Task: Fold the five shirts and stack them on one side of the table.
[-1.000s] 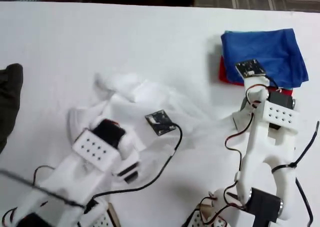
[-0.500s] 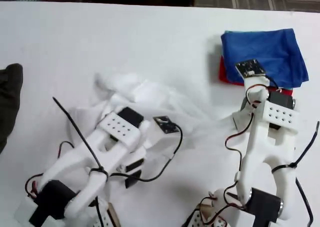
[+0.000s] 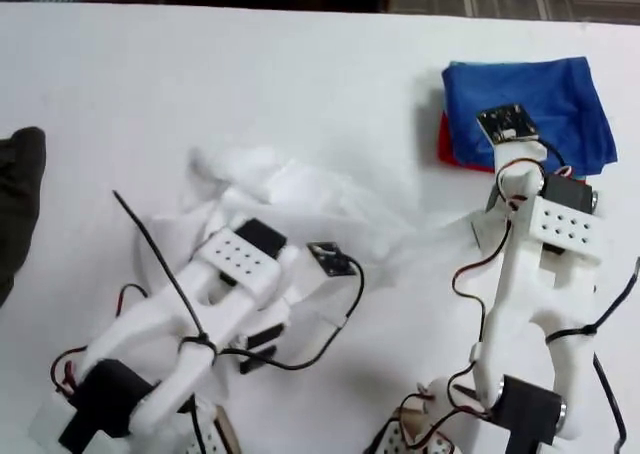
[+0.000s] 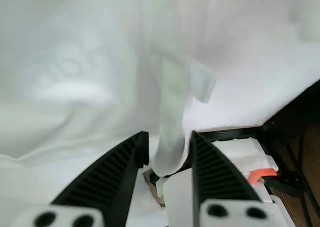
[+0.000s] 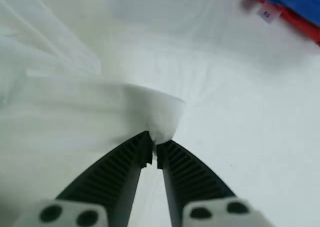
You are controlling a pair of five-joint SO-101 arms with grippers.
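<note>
1. Your left gripper (image 4: 167, 137) has its ridged black jaws drawn in to a narrow gap. A hanging fold of the white shirt (image 3: 290, 194) is between them.
2. Your right gripper (image 5: 153, 146) is all but closed. Its jaw tips nip a doubled-over edge of the same white shirt, and the cloth bunches up just above the tips.
3. The white shirt lies rumpled and unfolded in the middle of the table (image 3: 200, 64), spread between your two arms. The left arm (image 3: 180, 314) lies over the shirt's near left part. The right arm (image 3: 525, 304) stands at its right edge.
4. The blue shirt (image 3: 540, 104) sits folded on the far right side of the table. It rests on top of a red shirt (image 3: 447, 149), which peeks out along the pile's left side.
5. From above, the wrist of your right arm overlaps the near edge of that blue and red pile.
6. In the right wrist view, a stretch of bare table lies between the pinched white edge and the pile. A small white tag (image 5: 265, 13) shows at the pile's edge.
7. A dark garment (image 3: 18, 204) lies at the left edge of the table, well apart from the white shirt.
</note>
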